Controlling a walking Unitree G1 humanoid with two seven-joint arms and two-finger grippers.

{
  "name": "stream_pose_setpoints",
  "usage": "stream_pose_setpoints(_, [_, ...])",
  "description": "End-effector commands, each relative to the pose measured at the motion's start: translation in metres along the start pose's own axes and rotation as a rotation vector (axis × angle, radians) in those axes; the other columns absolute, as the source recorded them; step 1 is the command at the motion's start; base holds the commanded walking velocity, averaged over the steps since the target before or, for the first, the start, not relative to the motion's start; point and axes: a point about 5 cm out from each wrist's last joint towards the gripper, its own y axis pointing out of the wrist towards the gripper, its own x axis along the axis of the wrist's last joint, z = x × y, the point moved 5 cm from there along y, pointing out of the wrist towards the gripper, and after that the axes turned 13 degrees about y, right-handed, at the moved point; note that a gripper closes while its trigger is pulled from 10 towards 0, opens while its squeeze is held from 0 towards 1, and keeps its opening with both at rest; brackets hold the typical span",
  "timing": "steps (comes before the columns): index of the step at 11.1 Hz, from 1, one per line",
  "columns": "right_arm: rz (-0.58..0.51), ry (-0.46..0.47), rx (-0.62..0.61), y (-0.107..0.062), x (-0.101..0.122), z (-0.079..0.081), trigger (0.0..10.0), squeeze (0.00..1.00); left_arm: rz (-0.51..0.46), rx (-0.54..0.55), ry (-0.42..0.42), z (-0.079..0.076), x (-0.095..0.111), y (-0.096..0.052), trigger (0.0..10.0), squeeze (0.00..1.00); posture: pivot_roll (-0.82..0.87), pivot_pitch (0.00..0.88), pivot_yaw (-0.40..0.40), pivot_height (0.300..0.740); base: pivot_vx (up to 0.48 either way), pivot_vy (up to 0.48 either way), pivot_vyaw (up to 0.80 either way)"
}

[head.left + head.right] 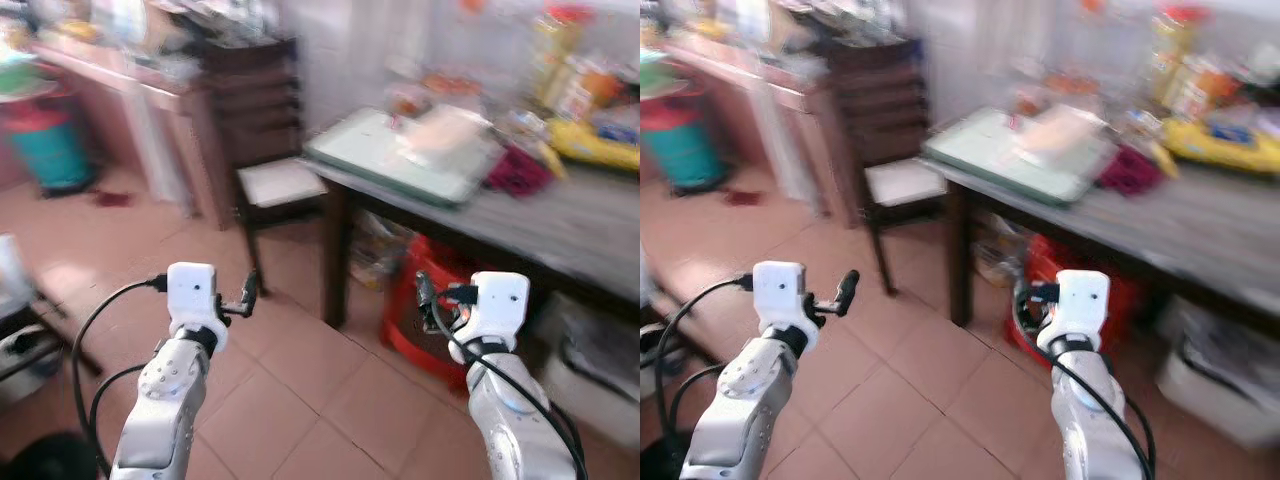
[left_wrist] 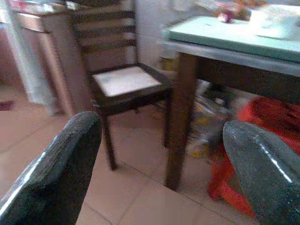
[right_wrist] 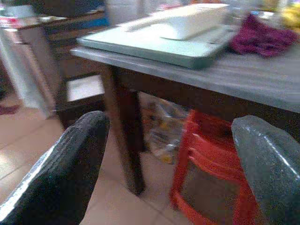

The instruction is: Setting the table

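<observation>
A dark wooden table (image 1: 560, 225) stands ahead on the right, carrying a pale green tray (image 1: 395, 160) with a white dish (image 3: 187, 21) on it, a crumpled magenta cloth (image 1: 518, 172) and blurred jars and packets. My left gripper (image 1: 247, 292) is raised over the floor, short of the table's corner leg, and is open and holds nothing. My right gripper (image 1: 424, 293) is open too, held in front of the table's edge, a little higher than the top. The head views are blurred.
A dark chair (image 1: 270, 180) with a pale seat stands left of the table. Red plastic stools (image 1: 430, 310) sit under the table beside bags. A counter (image 1: 120, 80) and a teal bin (image 1: 50, 150) are at the left. Tiled floor lies ahead.
</observation>
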Motion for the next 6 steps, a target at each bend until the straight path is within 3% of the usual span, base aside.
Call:
stream_pose_setpoints(1, [0.006,0.004,-0.002,0.0011,0.0002,-0.0004,10.0,0.0,0.007,0.02,0.018,0.0051,0.0005,0.0003,10.0,0.0,0.0,0.0,0.039,0.74,0.0,0.0,-0.8])
stream_pose_setpoints(3, [0.005,0.008,-0.003,0.0016,-0.0002,0.0005,10.0,0.0,0.011,0.02,0.022,0.0055,0.0009,0.0009,10.0,0.0,0.0,0.0,0.043,0.74,0.0,0.0,-0.66])
stream_pose_setpoints(6, [0.001,0.014,-0.011,0.0024,0.0002,-0.0004,10.0,0.0,0.018,0.016,0.031,0.005,0.0002,0.0009,10.0,0.0,0.0,0.0,0.047,0.74,-0.082,0.0,0.0])
